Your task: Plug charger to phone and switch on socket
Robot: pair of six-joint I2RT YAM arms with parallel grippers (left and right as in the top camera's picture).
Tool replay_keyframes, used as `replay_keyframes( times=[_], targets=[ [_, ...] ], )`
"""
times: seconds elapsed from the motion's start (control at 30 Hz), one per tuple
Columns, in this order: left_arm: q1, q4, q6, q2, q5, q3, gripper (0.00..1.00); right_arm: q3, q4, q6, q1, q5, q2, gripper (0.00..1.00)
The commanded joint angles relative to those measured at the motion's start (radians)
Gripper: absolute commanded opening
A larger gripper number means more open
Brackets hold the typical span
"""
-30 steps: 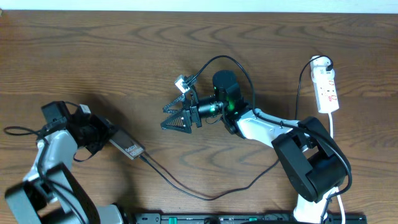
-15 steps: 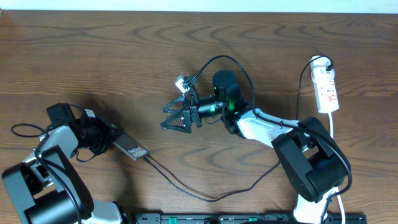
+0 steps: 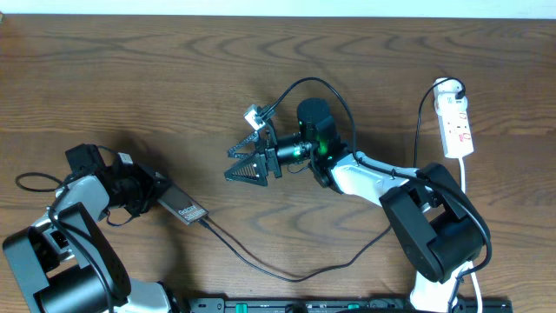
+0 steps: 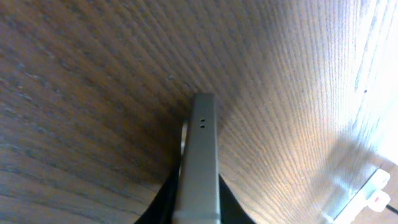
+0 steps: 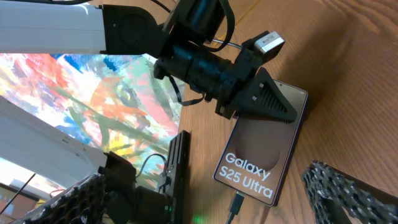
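The phone (image 3: 179,208) lies at the table's left, a brownish slab with white lettering, also in the right wrist view as phone (image 5: 264,155). My left gripper (image 3: 156,196) is shut on its far end. In the left wrist view the phone's grey edge (image 4: 200,155) runs between the black fingers (image 4: 163,208), which press both its sides. The charger (image 3: 287,273) loops across the front of the table, and its plug tip (image 5: 237,203) sits in the phone's lettered end. My right gripper (image 3: 241,163) hangs open mid-table, apart from the phone, with its mesh fingers (image 5: 345,190) spread wide. The socket (image 3: 456,122) lies far right.
A white cord (image 3: 467,187) runs from the socket toward the front. The right arm's base (image 3: 434,235) stands at the front right. A black rail (image 3: 330,304) lines the table's front edge.
The left arm and the phone shifted slightly toward the right and front a second ago, then stayed still. The right arm has not moved.
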Motion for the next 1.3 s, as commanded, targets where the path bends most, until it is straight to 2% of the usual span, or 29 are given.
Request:
replay_keyframes(
  times=[0.0,0.17,0.27,0.43,0.7,0.97,1.27],
  targets=[
    [0.002,-0.011,-0.006,0.025,-0.039,0.002,0.16,0.016,-0.003,-0.005,-0.007,-0.010,-0.017,0.99],
    [0.002,-0.018,-0.006,0.025,-0.039,0.002,0.17,0.016,-0.003,-0.005,-0.007,-0.010,-0.017,0.99],
    [0.002,-0.019,-0.006,0.025,-0.039,0.002,0.25,0.016,-0.003,-0.005,-0.007,-0.010,-0.017,0.99],
    [0.002,-0.026,-0.006,0.025,-0.039,0.002,0.45,0.016,-0.003,-0.005,-0.007,-0.010,-0.017,0.99],
    [0.002,-0.034,-0.006,0.025,-0.039,0.002,0.48,0.016,-0.003,-0.005,-0.007,-0.011,-0.017,0.99],
    [0.002,-0.037,-0.005,0.025,-0.039,0.002,0.67,0.016,-0.003,-0.005,-0.007,-0.011,-0.017,0.99],
    [0.003,-0.034,0.039,-0.027,-0.015,0.008,0.73,0.016,-0.054,-0.009,-0.010,-0.013,-0.017,0.99]
  ],
)
